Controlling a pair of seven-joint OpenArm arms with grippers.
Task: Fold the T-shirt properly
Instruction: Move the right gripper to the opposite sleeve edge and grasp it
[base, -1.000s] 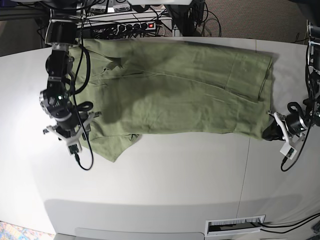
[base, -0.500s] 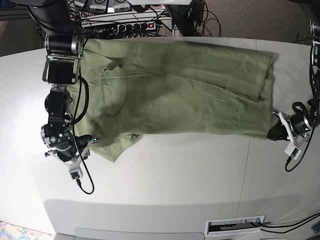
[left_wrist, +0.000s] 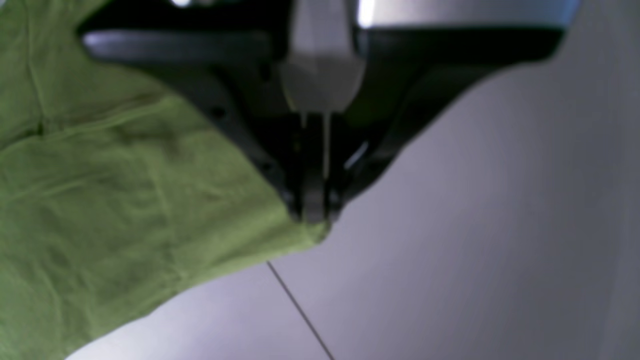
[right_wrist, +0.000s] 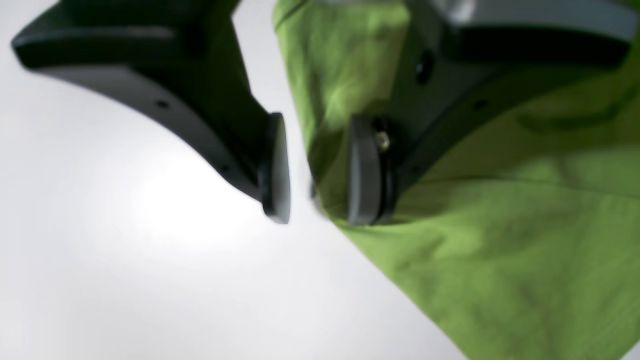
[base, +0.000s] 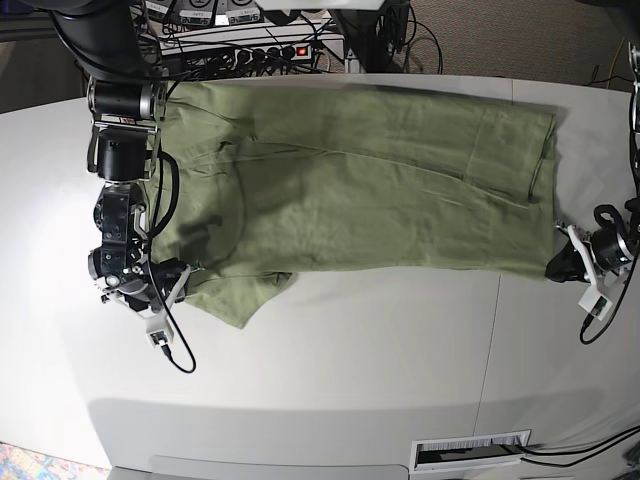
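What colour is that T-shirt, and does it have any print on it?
Plain sage green, no print visible; the T-shirt shows best in the base view.

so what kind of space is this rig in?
Looks like a robotics lab bench: a plain white table, a power strip with tangled cables behind it, and two arms working a green T-shirt.

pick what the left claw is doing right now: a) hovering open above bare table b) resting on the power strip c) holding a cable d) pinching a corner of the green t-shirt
d: in the left wrist view the left claw is shut on a corner of the green T-shirt, just above the white table.
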